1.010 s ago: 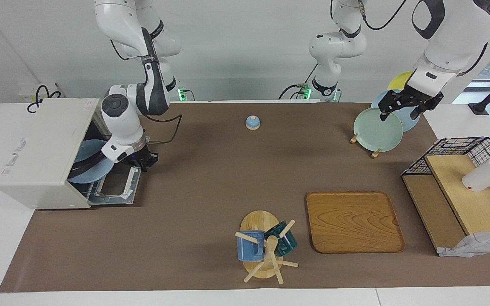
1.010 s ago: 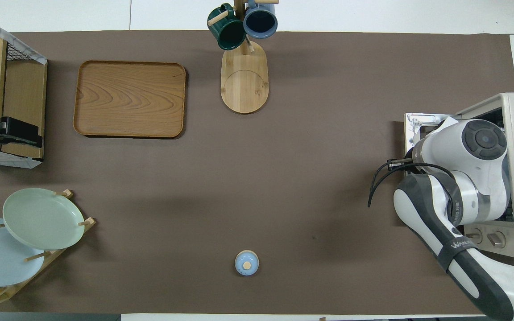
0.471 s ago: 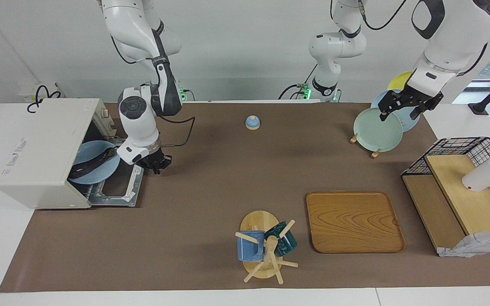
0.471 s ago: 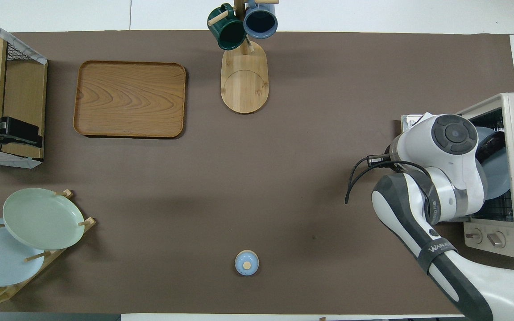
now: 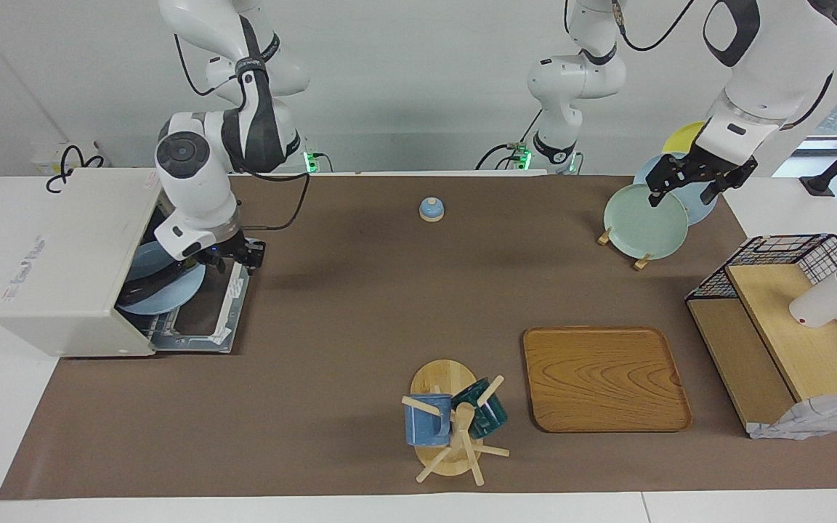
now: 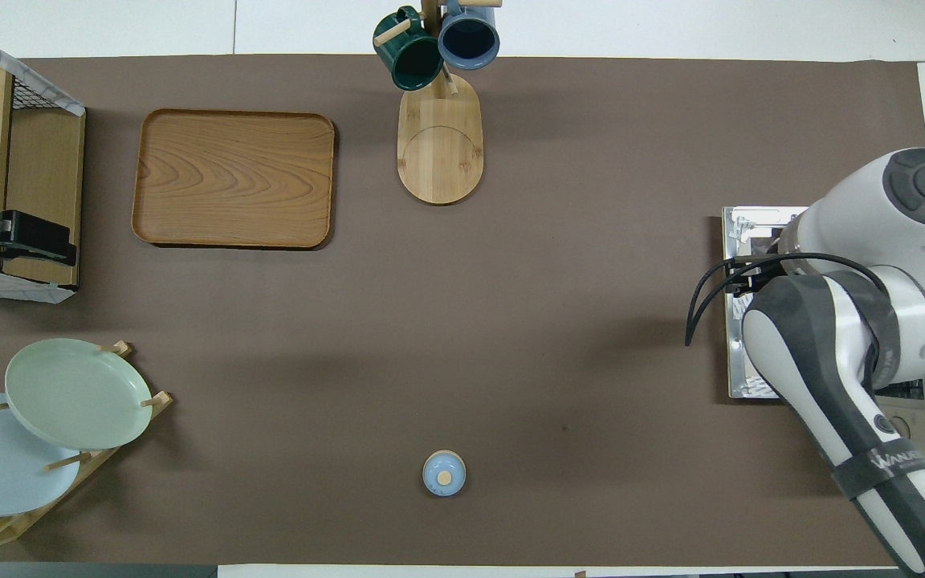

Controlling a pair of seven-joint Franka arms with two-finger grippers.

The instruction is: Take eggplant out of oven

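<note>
The cream-white oven [image 5: 70, 254] stands at the right arm's end of the table. Its door [image 5: 208, 319] is folded down flat. A light blue plate [image 5: 171, 298] sits in the oven mouth, and the dark eggplant [image 5: 148, 288] lies across it. My right gripper [image 5: 238, 258] hangs over the door's edge nearer the robots, just beside the plate and apart from the eggplant. In the overhead view the right arm [image 6: 872, 321] hides the plate and the eggplant. Only the door [image 6: 743, 233] shows there. My left gripper [image 5: 684, 195] waits open and empty near the wire shelf.
A rack of plates [image 5: 644, 221] stands at the left arm's end. A small blue lid [image 5: 431, 209] lies near the robots. A wooden tray [image 5: 604, 378], a mug tree [image 5: 451, 425] and a wire shelf [image 5: 789, 319] stand farther out.
My right gripper has swung from the mat beside the door back toward the oven and risen a little. The plate and the eggplant stay in the oven mouth. The left arm has not moved.
</note>
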